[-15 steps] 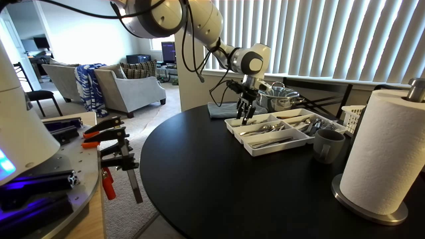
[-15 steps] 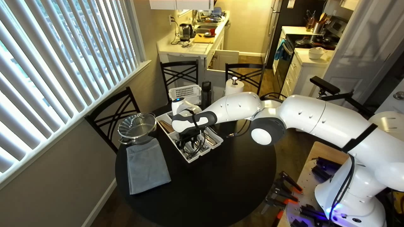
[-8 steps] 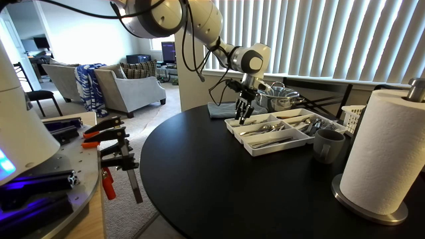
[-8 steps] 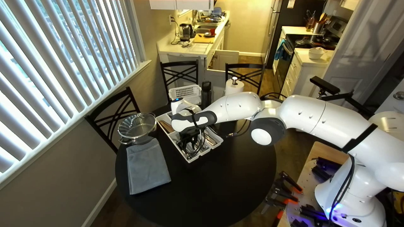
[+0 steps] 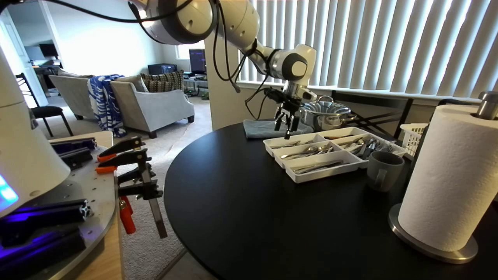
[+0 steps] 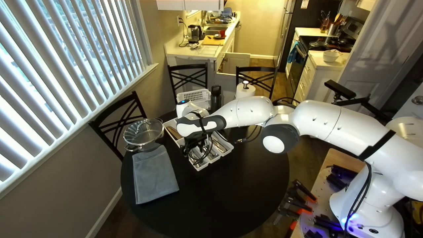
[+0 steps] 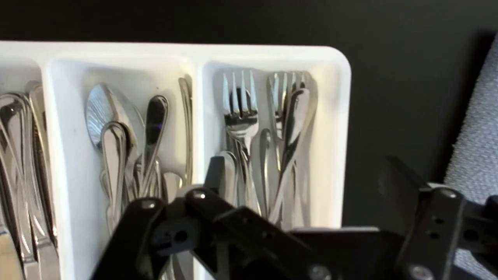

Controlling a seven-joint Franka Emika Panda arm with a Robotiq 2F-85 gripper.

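Note:
My gripper is open above the end of a white cutlery tray, with nothing seen held between its fingers. In the wrist view, one finger is over the compartment of forks, and the opposite one lies past the tray's outer wall, over the black table. Spoons fill the neighbouring compartment; more silverware shows at the left edge. An exterior view has the gripper a little above the tray. In the remaining exterior view the arm and cables partly hide the tray.
A folded grey cloth and a steel pot with glass lid lie close to the tray. Beyond it stand a grey mug, a paper towel roll, a white basket and a dark bottle. Chairs surround the round table.
The gripper's fingers drew somewhat closer together half a second ago, then spread wide. Since then the gripper has risen slightly from the tray. Tray and other objects look unmoved.

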